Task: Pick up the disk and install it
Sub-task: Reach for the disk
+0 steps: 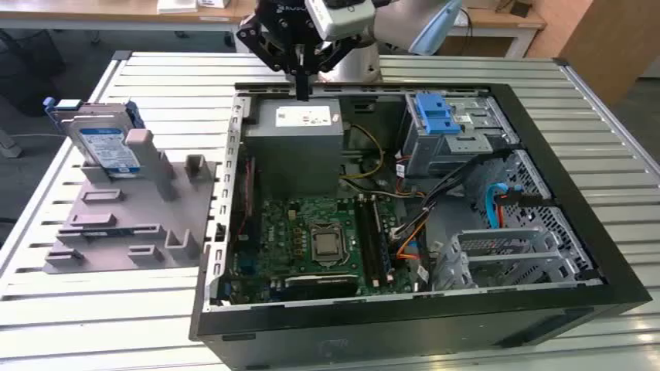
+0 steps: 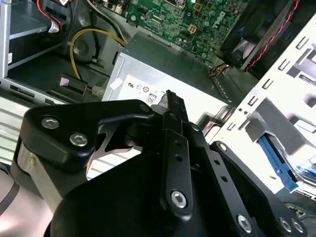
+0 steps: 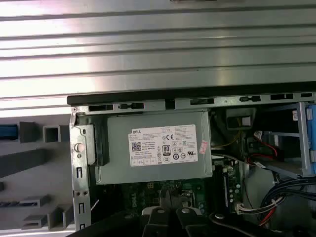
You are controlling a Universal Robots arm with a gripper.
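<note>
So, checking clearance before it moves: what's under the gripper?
The gripper hangs over the grey power supply box with its white sticker, inside the open computer case. Whatever lies beneath that box is covered.

The arm points its empty claw straight down, fingers pressed together.

A ribbed, silvery metal bench spans the scene under even light. Behind it stands a pale desk. A wooden panel rises at the exterior view's right, and grey floor lies at its left.
</note>
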